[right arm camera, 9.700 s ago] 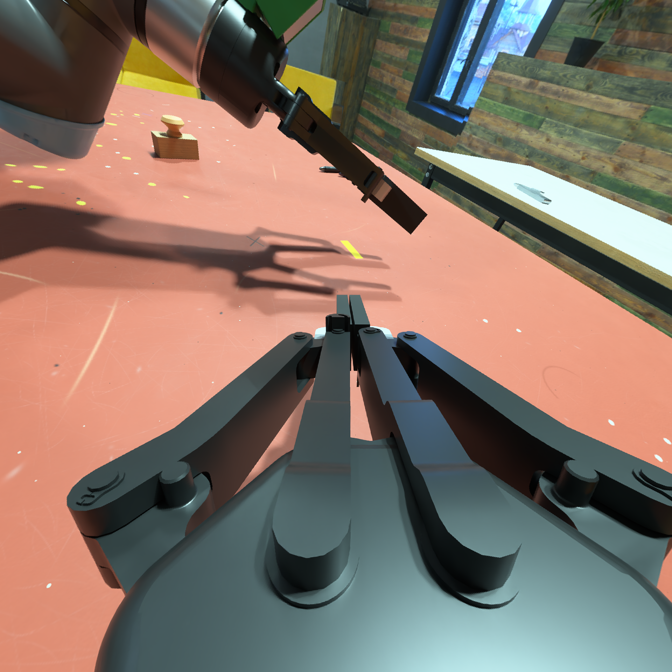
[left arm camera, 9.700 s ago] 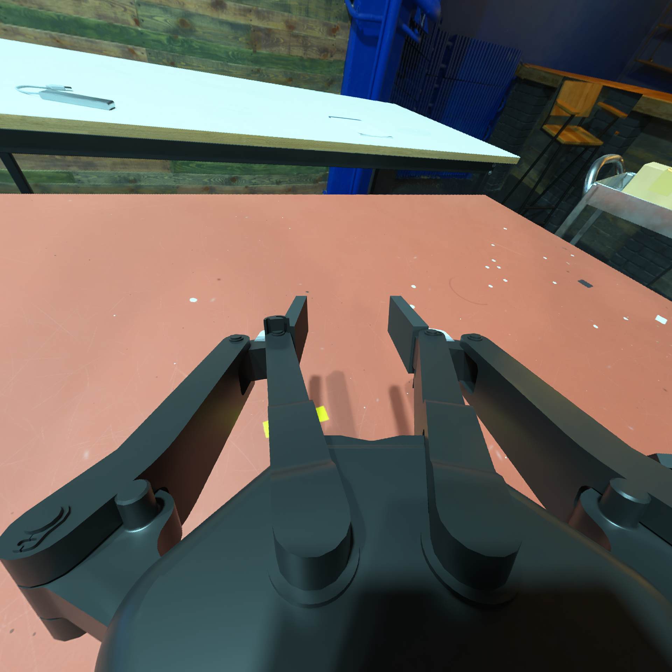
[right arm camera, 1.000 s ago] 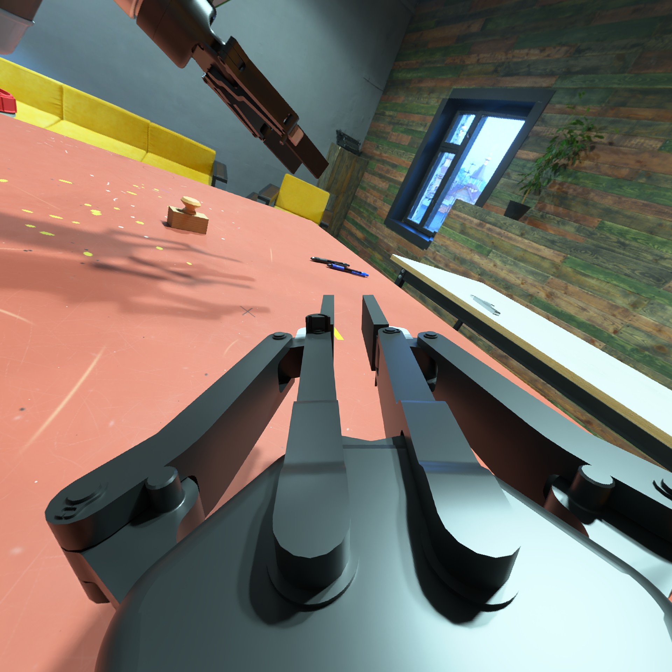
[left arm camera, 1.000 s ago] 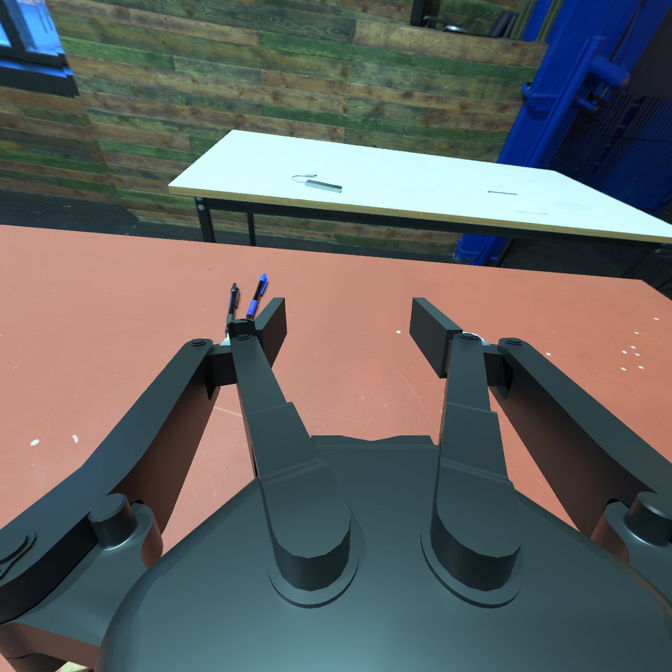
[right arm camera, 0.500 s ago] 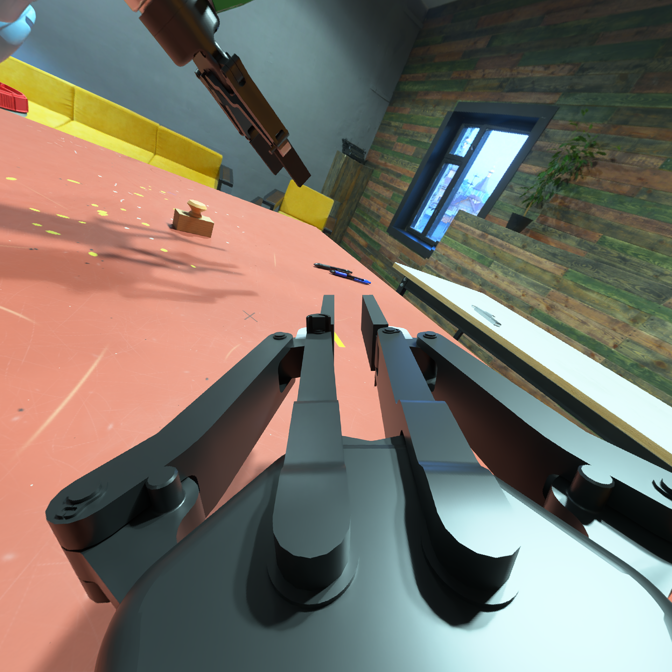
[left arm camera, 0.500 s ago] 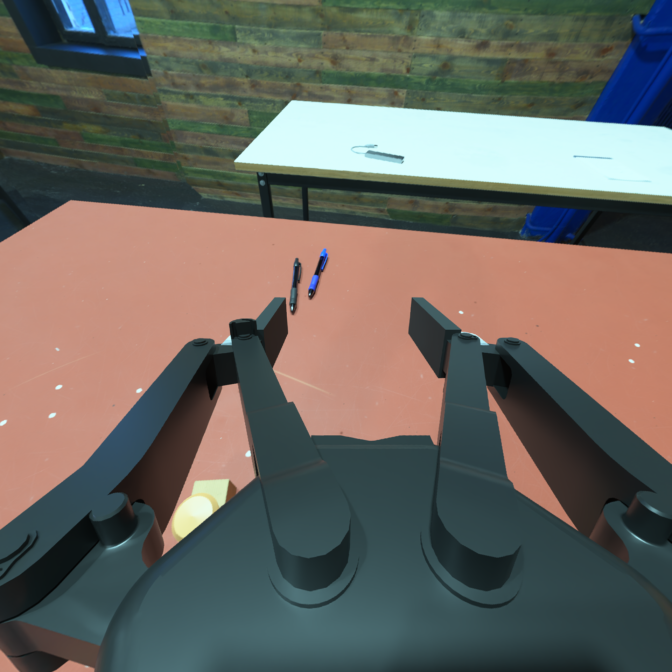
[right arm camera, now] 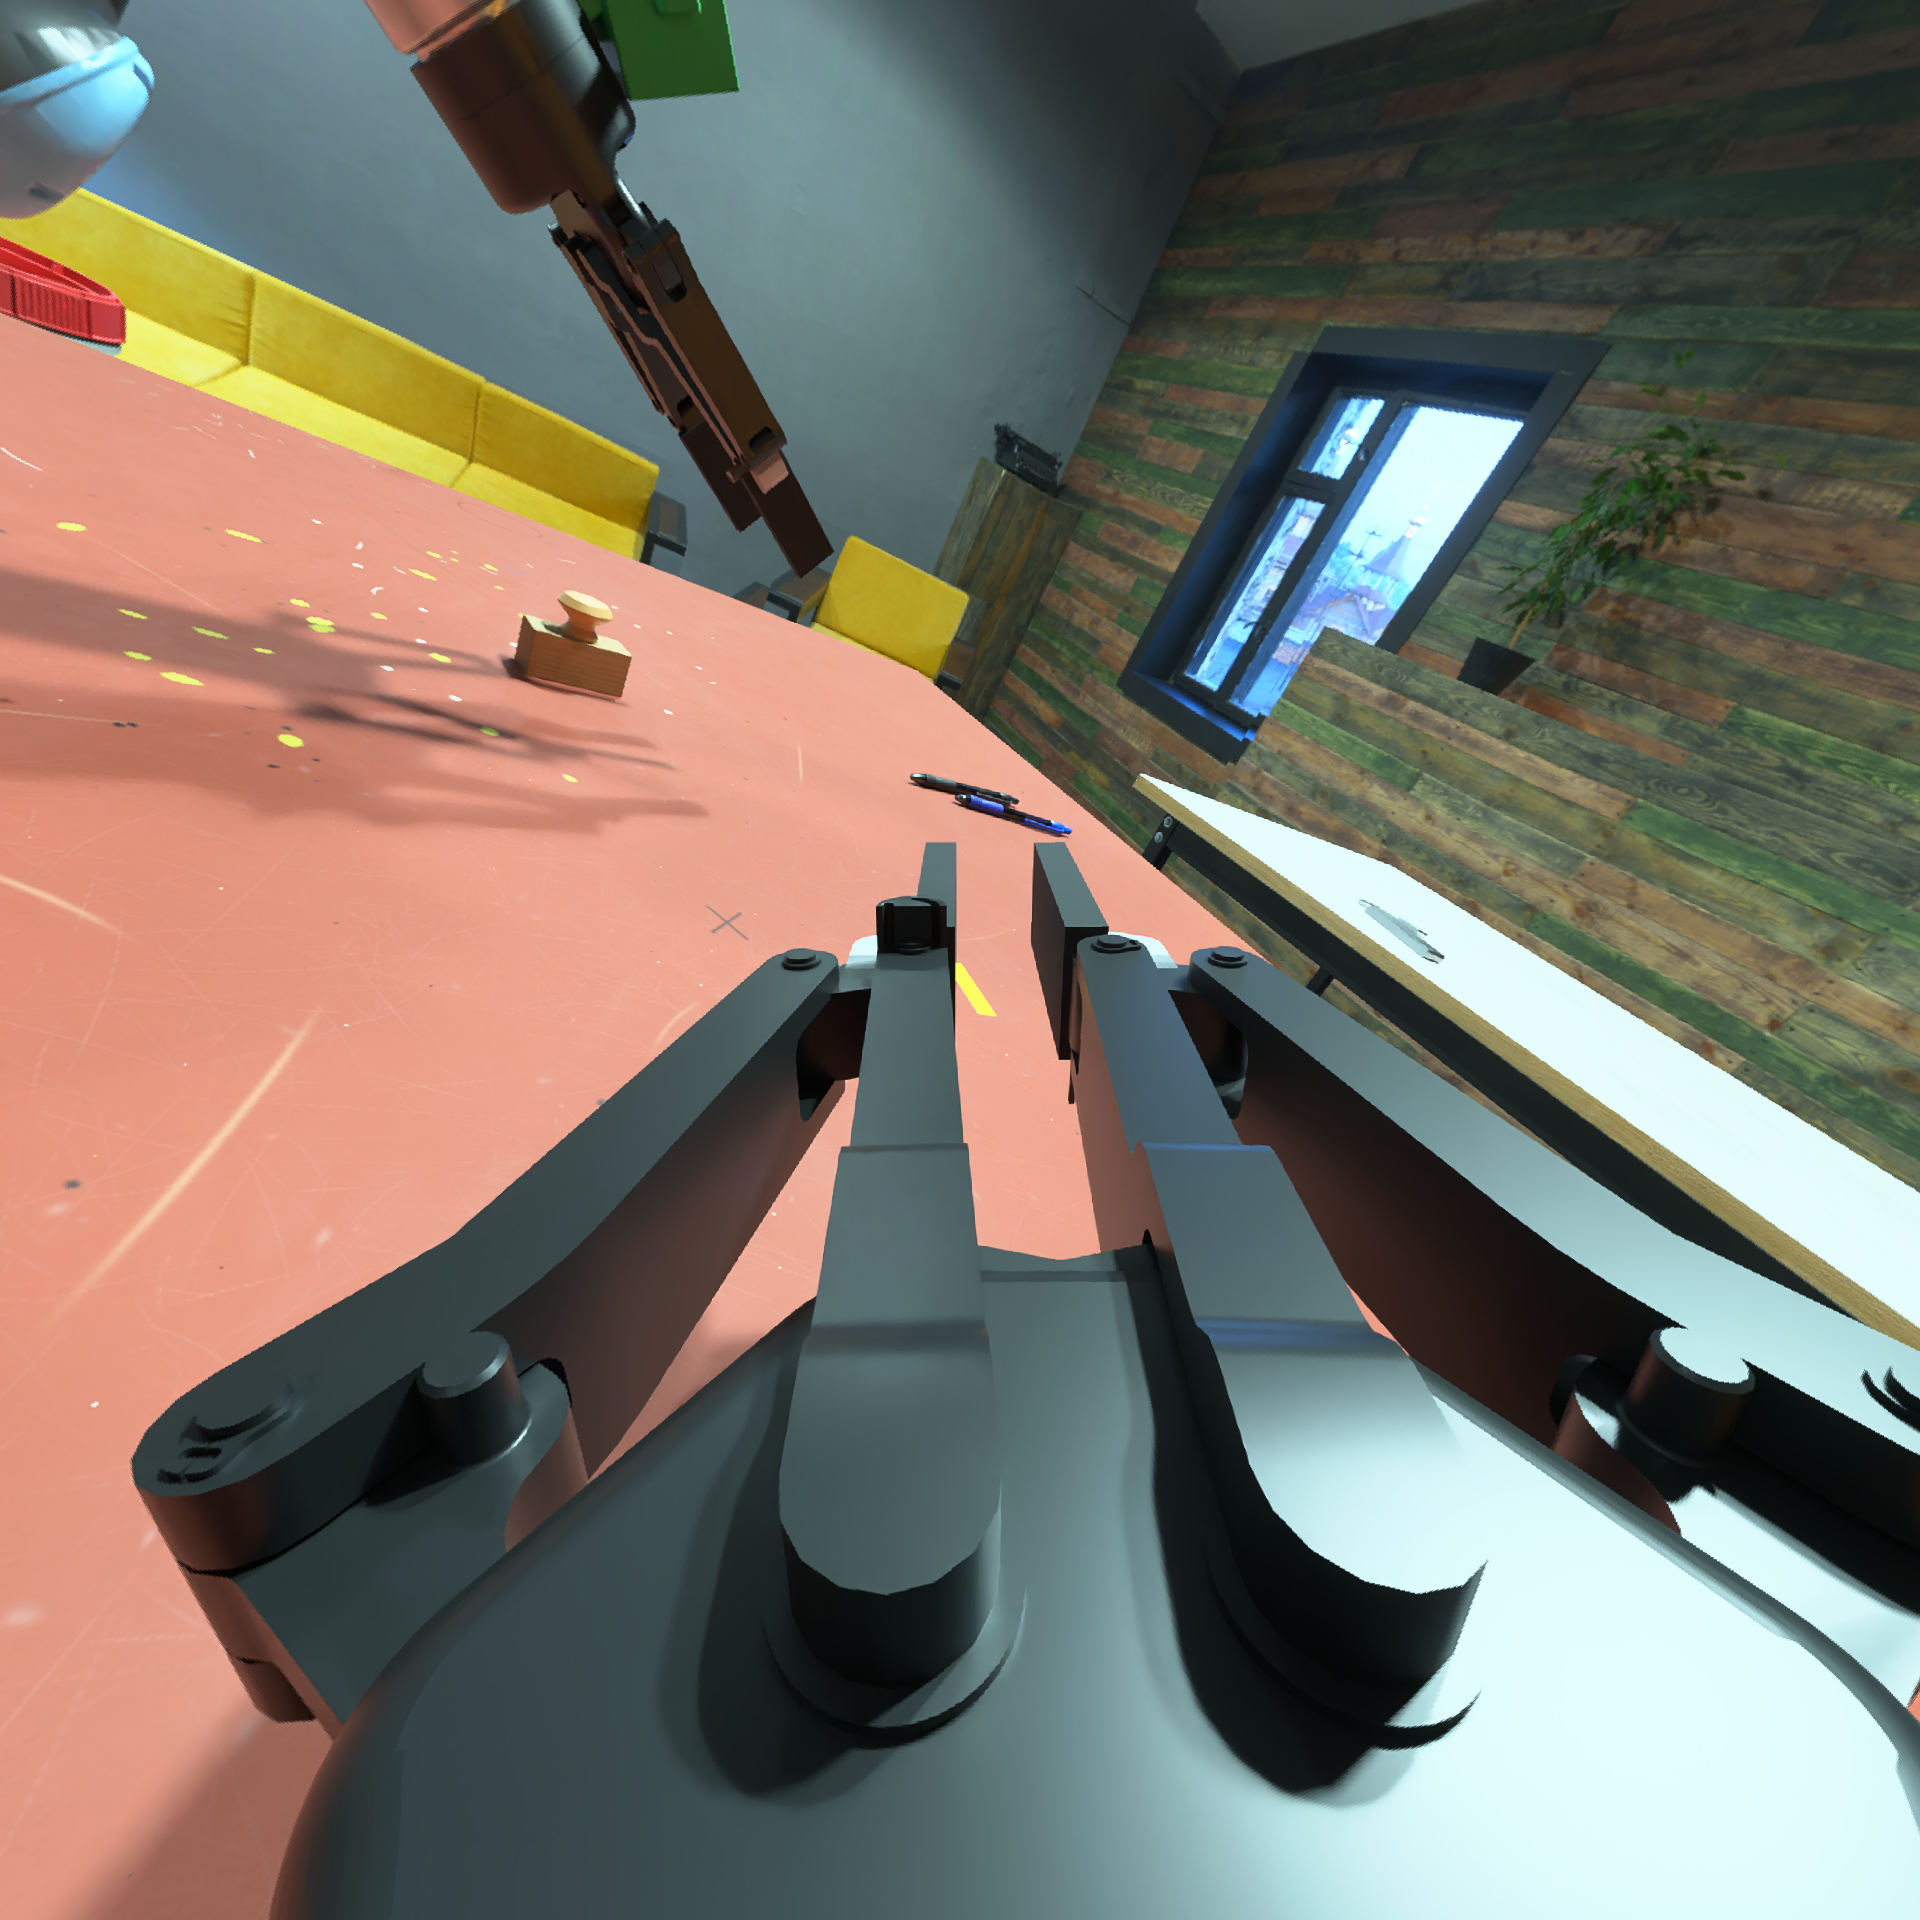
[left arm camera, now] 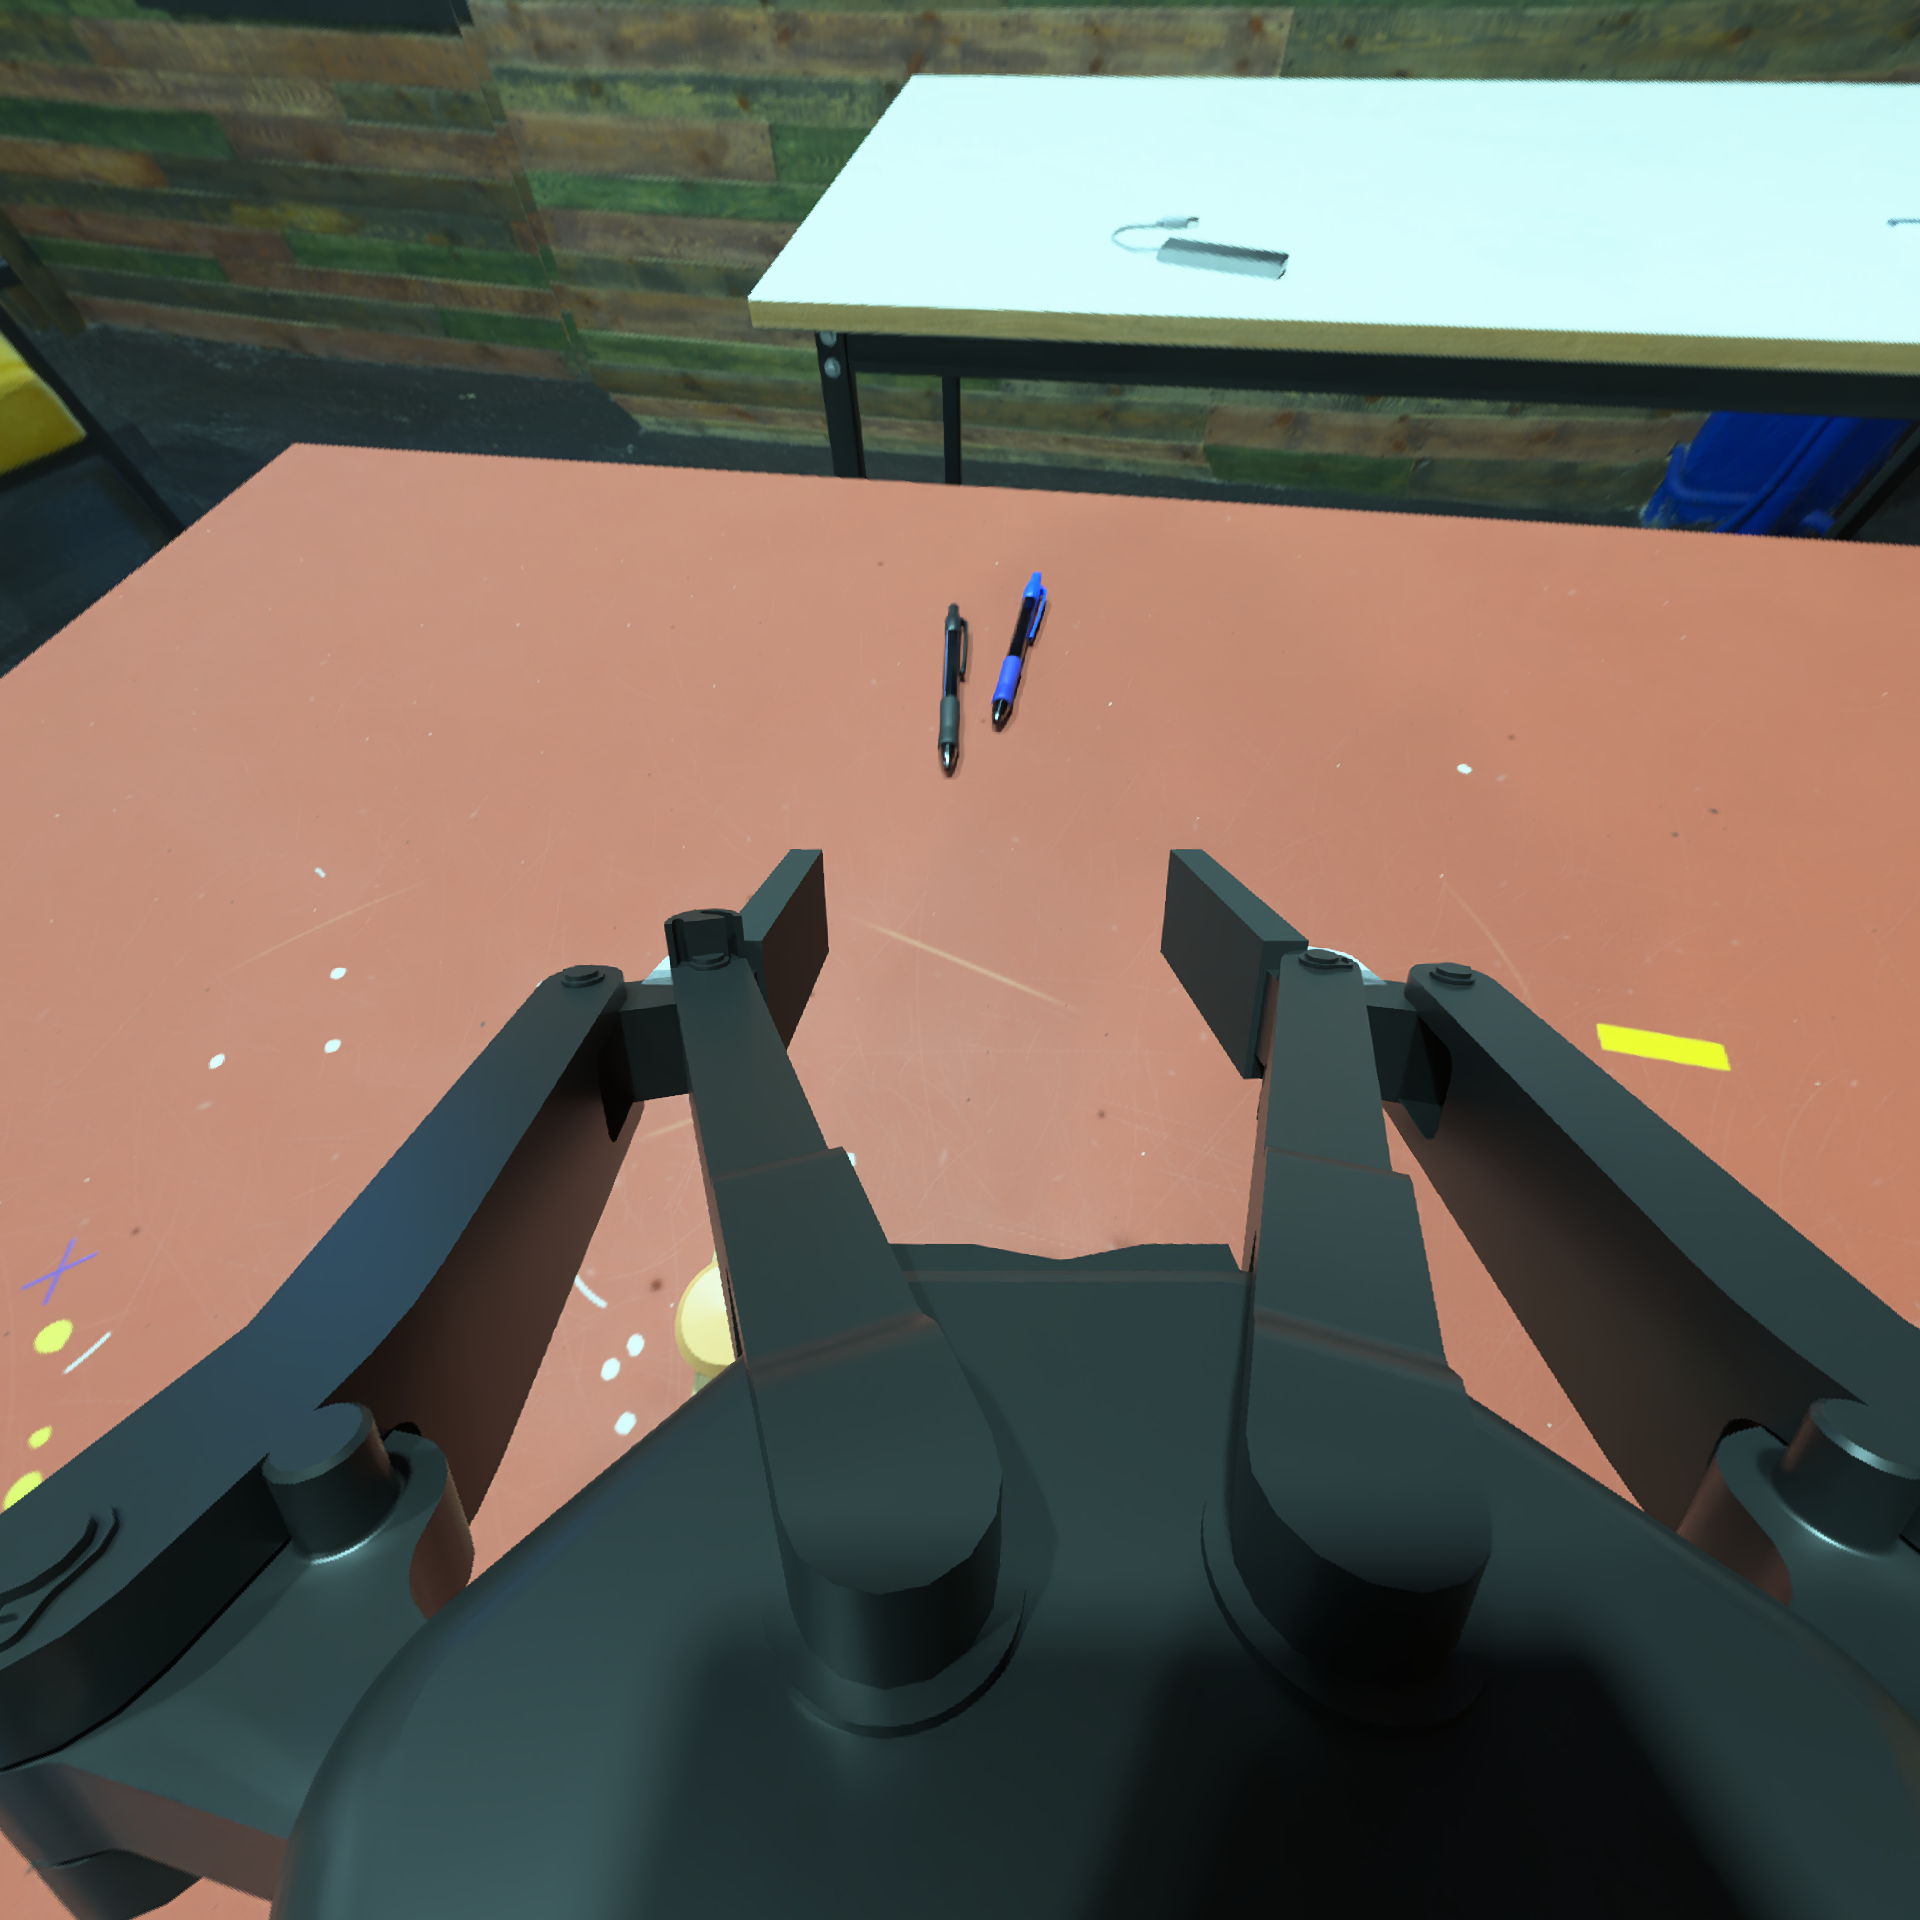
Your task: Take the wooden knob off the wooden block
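Note:
The wooden block lies on the red table with the pale wooden knob standing upright on it. In the left wrist view only part of the knob shows, low down behind my left finger linkage. My left gripper is open and empty. In the right wrist view the left gripper hangs in the air above the table, up and to the right of the block. My right gripper is empty, its jaws a narrow gap apart, low over the table and far from the block.
A black pen and a blue pen lie side by side on the red table ahead of the left gripper. A white side table stands beyond the far edge. A yellow sofa and red crate are behind.
The left wrist view has shifted: the pens now lie farther ahead and the knob shows under the left finger. In the right wrist view the left gripper has gone higher and nearer the block. The right gripper has opened from nearly shut to a narrow gap.

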`<action>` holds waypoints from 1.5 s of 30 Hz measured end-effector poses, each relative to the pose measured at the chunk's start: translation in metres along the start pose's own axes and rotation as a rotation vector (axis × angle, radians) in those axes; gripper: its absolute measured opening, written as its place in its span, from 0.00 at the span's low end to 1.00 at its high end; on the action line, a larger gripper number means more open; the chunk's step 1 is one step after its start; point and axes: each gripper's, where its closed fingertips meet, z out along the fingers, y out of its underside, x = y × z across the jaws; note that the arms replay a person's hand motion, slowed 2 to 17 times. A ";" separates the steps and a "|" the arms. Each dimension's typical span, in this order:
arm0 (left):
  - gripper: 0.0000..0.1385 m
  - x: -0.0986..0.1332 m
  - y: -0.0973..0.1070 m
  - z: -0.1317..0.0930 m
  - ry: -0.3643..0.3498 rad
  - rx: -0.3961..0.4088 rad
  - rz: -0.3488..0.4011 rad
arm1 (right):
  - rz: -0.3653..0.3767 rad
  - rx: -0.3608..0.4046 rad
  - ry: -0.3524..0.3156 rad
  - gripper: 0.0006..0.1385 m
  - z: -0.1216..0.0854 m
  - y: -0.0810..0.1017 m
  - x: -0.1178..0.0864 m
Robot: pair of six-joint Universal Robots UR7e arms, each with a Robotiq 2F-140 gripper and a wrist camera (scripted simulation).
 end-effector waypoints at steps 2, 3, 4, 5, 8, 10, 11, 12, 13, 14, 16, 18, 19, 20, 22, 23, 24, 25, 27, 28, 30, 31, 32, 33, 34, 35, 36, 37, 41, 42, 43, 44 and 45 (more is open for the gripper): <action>0.62 -0.005 0.005 0.000 -0.006 -0.022 0.003 | -0.001 0.003 -0.002 0.14 0.000 -0.001 -0.001; 0.62 -0.007 0.008 0.000 -0.010 -0.033 0.004 | -0.002 0.004 -0.003 0.14 0.001 -0.001 -0.001; 0.62 -0.010 0.011 0.000 -0.013 -0.044 0.005 | -0.002 0.006 -0.005 0.14 0.001 -0.002 -0.001; 0.62 -0.012 0.013 0.000 -0.014 -0.055 0.006 | -0.003 0.007 -0.006 0.14 0.001 -0.002 -0.001; 0.62 -0.017 0.021 -0.001 -0.018 -0.088 0.008 | -0.004 0.011 -0.010 0.14 0.002 -0.003 -0.002; 0.62 -0.020 0.026 -0.001 -0.022 -0.112 0.011 | -0.005 0.014 -0.012 0.14 0.002 -0.004 -0.003; 0.62 -0.022 0.029 -0.001 -0.024 -0.123 0.013 | -0.006 0.015 -0.013 0.14 0.002 -0.004 -0.003; 0.62 -0.023 0.032 -0.001 -0.024 -0.134 0.014 | -0.007 0.016 -0.014 0.14 0.002 -0.005 -0.003; 0.62 -0.025 0.034 -0.001 -0.024 -0.145 0.015 | -0.008 0.017 -0.015 0.14 0.003 -0.005 -0.004; 0.62 -0.026 0.037 -0.002 -0.024 -0.156 0.016 | -0.009 0.018 -0.016 0.14 0.003 -0.005 -0.004; 0.61 -0.028 0.042 -0.002 -0.025 -0.179 0.019 | -0.011 0.020 -0.018 0.14 0.003 -0.006 -0.004; 0.61 -0.031 0.048 -0.002 -0.027 -0.201 0.022 | -0.013 0.022 -0.020 0.13 0.004 -0.006 -0.005; 0.61 -0.032 0.050 -0.002 -0.028 -0.211 0.024 | -0.014 0.022 -0.021 0.13 0.004 -0.006 -0.005; 0.61 -0.034 0.053 -0.002 -0.029 -0.221 0.025 | -0.015 0.023 -0.021 0.13 0.004 -0.006 -0.005; 0.61 -0.036 0.058 -0.003 -0.032 -0.242 0.028 | -0.018 0.024 -0.023 0.13 0.005 -0.007 -0.006; 0.61 -0.037 0.060 -0.003 -0.033 -0.252 0.029 | -0.020 0.024 -0.023 0.13 0.005 -0.007 -0.006; 0.61 -0.039 0.063 -0.003 -0.035 -0.262 0.031 | -0.021 0.024 -0.024 0.13 0.005 -0.007 -0.006; 0.61 -0.040 0.065 -0.003 -0.037 -0.271 0.032 | -0.022 0.024 -0.025 0.13 0.005 -0.007 -0.006; 0.61 -0.043 0.070 -0.004 -0.043 -0.288 0.033 | -0.025 0.025 -0.026 0.13 0.006 -0.007 -0.007; 0.61 -0.044 0.072 -0.004 -0.046 -0.296 0.034 | -0.027 0.025 -0.027 0.13 0.006 -0.007 -0.007; 0.61 -0.047 0.076 -0.004 -0.053 -0.311 0.036 | -0.029 0.025 -0.028 0.13 0.007 -0.007 -0.007; 0.61 -0.049 0.078 -0.004 -0.056 -0.319 0.037 | -0.031 0.025 -0.029 0.13 0.007 -0.007 -0.008; 0.61 -0.050 0.080 -0.004 -0.060 -0.326 0.038 | -0.032 0.025 -0.030 0.13 0.007 -0.007 -0.008; 0.61 -0.051 0.082 -0.004 -0.063 -0.333 0.039 | -0.033 0.025 -0.030 0.13 0.007 -0.007 -0.008; 0.61 -0.053 0.084 -0.005 -0.066 -0.339 0.039 | -0.034 0.025 -0.031 0.13 0.008 -0.007 -0.008; 0.61 -0.054 0.086 -0.005 -0.069 -0.346 0.040 | -0.035 0.025 -0.032 0.13 0.008 -0.007 -0.009; 0.60 -0.055 0.087 -0.005 -0.073 -0.352 0.041 | -0.036 0.025 -0.033 0.13 0.008 -0.007 -0.009; 0.60 -0.056 0.089 -0.005 -0.076 -0.358 0.042 | -0.037 0.025 -0.034 0.13 0.008 -0.007 -0.009; 0.60 -0.061 0.096 -0.005 -0.088 -0.382 0.045 | -0.039 0.026 -0.038 0.13 0.009 -0.007 -0.010; 0.60 -0.062 0.097 -0.005 -0.091 -0.387 0.045 | -0.039 0.026 -0.039 0.13 0.010 -0.008 -0.010; 0.60 -0.062 0.099 -0.005 -0.093 -0.393 0.046 | -0.039 0.027 -0.040 0.13 0.010 -0.008 -0.010; 0.60 -0.063 0.101 -0.005 -0.096 -0.398 0.046 | -0.039 0.027 -0.041 0.13 0.010 -0.008 -0.011; 0.60 -0.064 0.102 -0.005 -0.098 -0.404 0.047 | -0.039 0.027 -0.042 0.13 0.010 -0.008 -0.011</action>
